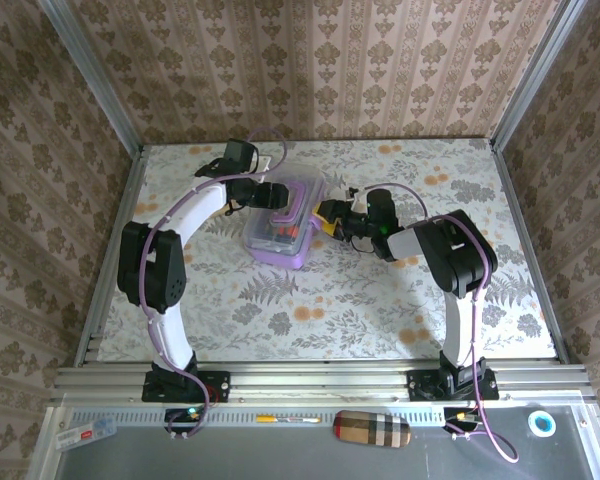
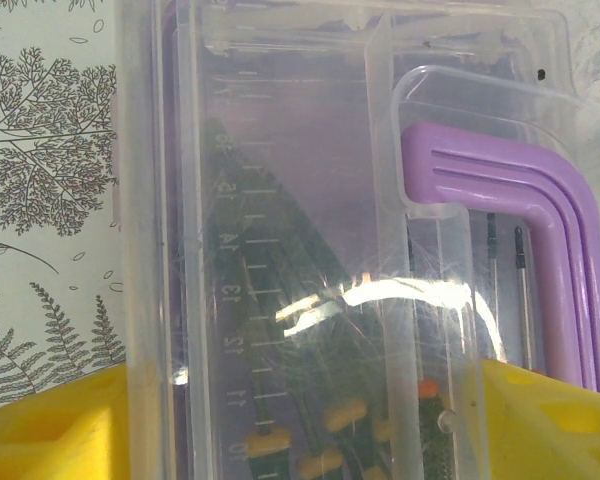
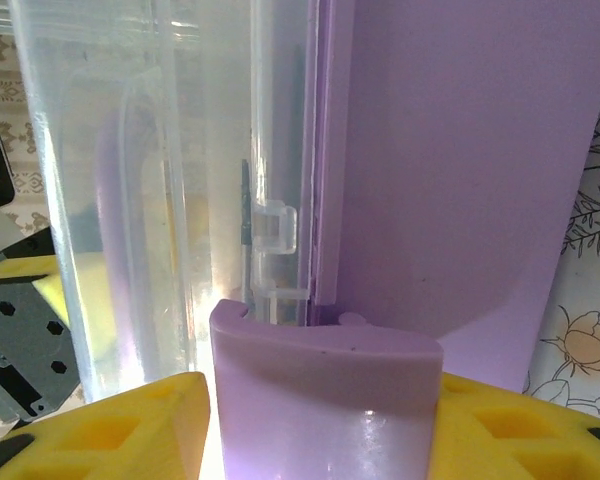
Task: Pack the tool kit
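Wallpapered walls (image 1: 330, 70) on three sides, floral-print desk (image 1: 380, 300) below. Toward the desk's far edge, a little left of centre, the tool kit (image 1: 278, 235) lies flat with its clear lid (image 2: 300, 200) up and the purple handle (image 2: 520, 190) on top. Its long axis runs near-to-far, the far end swung slightly toward the far right corner, so one long side faces the right edge. Orange-and-dark pieces (image 2: 340, 415) show through the lid, so filling looks done and latching seems the step in hand. The right tool (image 1: 327, 224) sits at that right-facing side, fingers (image 3: 130, 425) on either flank of the purple clasp (image 3: 325, 390), not yet gripping it. The left tool (image 1: 268, 196) hangs over the far end, jaws clamped on the left part of the clear lid, one finger inside the handle's recess. The next move likely calls for swinging the clasp onto the lid's lip while the lid is held down.
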`<state>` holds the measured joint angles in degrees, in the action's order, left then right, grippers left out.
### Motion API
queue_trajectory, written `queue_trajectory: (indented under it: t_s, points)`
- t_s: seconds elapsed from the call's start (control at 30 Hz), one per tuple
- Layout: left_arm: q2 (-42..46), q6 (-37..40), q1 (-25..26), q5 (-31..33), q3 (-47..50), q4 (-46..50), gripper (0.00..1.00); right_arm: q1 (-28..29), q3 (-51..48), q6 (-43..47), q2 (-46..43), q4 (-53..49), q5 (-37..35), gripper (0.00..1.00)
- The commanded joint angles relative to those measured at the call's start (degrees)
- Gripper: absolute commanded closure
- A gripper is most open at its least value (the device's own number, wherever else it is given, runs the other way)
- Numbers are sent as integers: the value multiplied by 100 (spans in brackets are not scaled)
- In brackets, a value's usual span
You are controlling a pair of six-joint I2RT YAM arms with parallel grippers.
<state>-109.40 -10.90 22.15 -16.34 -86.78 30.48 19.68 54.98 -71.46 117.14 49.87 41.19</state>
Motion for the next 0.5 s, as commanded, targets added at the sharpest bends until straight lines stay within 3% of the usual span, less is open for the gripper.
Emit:
queue_trajectory:
  t_s: [0.0,0.47]
  points:
    - [-906,-273,61,43,558,1232,72,71,175,211,-110,-231,12,44]
    - [-907,-264,70,27,553,1232,72,73,-1,427,-402,-465,-5,39]
